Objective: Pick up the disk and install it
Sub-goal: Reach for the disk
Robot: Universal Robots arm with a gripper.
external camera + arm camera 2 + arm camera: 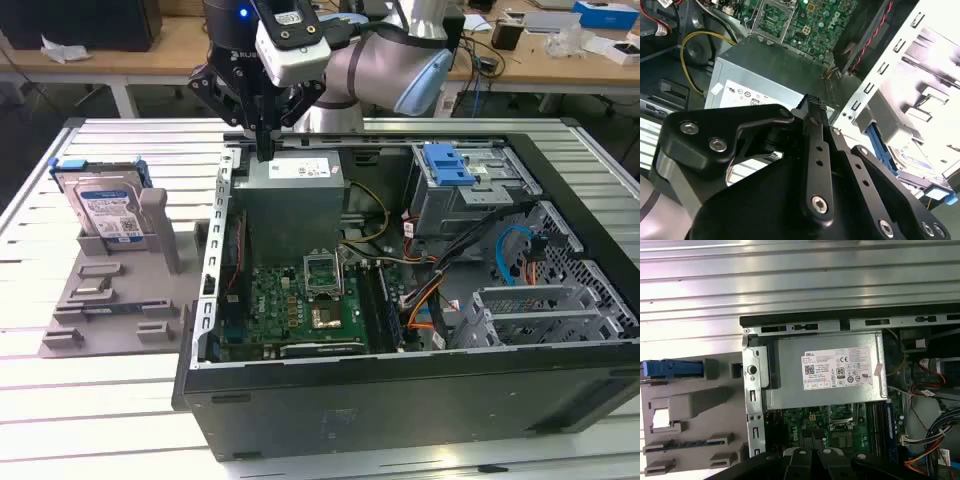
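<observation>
upright, the disk (105, 208) sits in a grey rack (120, 300) — fingers (265, 140) closed together.

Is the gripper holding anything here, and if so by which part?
Nothing is held. The gripper hangs over the power supply with its jaws together and empty; the disk stands in the grey holder outside the case.

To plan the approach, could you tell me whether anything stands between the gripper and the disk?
Nothing visibly blocks it. The gripper hangs over the power supply; the disk stands upright in its grey holder outside. The case's side wall lies between them, apparently below the gripper.
</observation>
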